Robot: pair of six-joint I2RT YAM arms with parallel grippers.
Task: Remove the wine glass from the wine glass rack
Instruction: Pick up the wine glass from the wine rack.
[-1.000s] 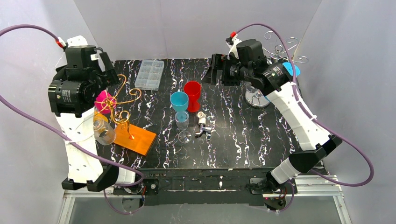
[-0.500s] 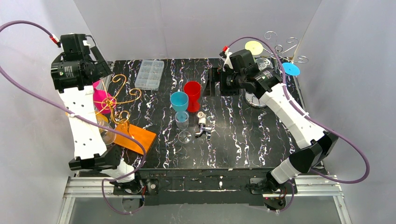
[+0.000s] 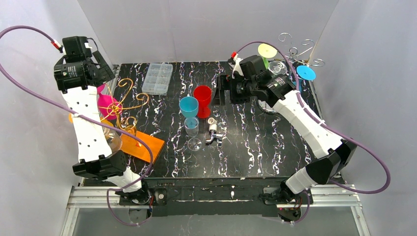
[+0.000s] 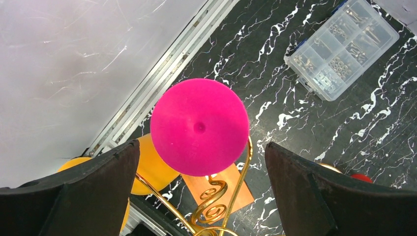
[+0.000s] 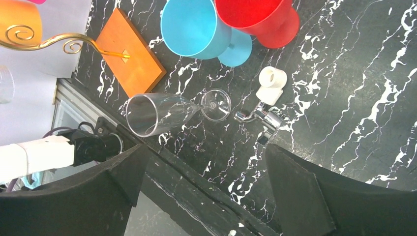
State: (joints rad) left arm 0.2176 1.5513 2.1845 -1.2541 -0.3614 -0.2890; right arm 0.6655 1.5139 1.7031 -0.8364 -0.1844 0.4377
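Observation:
A gold wire wine glass rack stands on an orange base at the table's left. A pink wine glass hangs upside down from it, with an orange glass and a clear glass beside it. In the left wrist view the pink glass's round foot sits below and between my fingers, untouched. My left gripper hovers open above it. A silver rack at the back right holds yellow and blue glasses. My right gripper is open and holds nothing.
Mid-table stand a blue glass, a red glass and a clear glass. A white and chrome fitting lies beside them. A clear plastic parts box sits at the back. Grey walls close in on both sides.
My left arm has straightened and lowered, carrying its gripper down and back above the pink glass. The right arm lowered slightly, uncovering the yellow and blue glasses on the silver rack.

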